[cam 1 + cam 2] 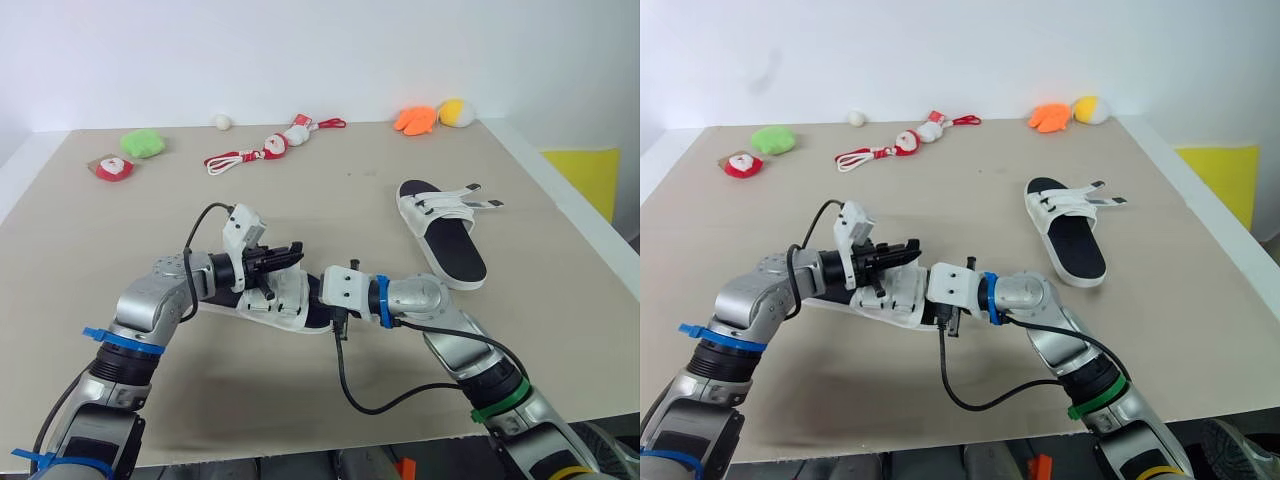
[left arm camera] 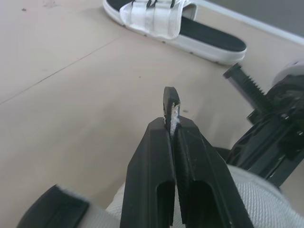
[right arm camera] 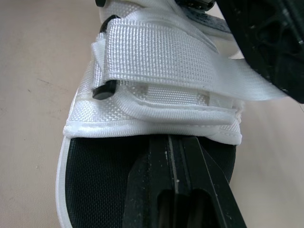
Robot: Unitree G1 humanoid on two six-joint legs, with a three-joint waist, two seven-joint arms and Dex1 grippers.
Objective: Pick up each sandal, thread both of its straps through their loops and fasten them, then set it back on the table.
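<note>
White webbing strap (image 3: 156,52) of the near sandal (image 1: 285,300), which lies on the surface (image 1: 300,180), passes beneath the closed, empty left pincer (image 2: 172,107). The right pincer (image 3: 173,140), closed and empty, rests on the footbed (image 3: 104,185). Keep it braced there, draw the strap taut, then press it flat.

The sandal (image 3: 142,109) at the right pincer (image 3: 172,138) has white woven straps, black footbed; the farther sandal (image 1: 450,245) matches.

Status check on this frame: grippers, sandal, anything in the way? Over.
Left gripper shut, empty, over strap of near sandal. Right gripper shut, tips under its upper. Second sandal apart at right, straps loose. Nothing blocking.
</note>
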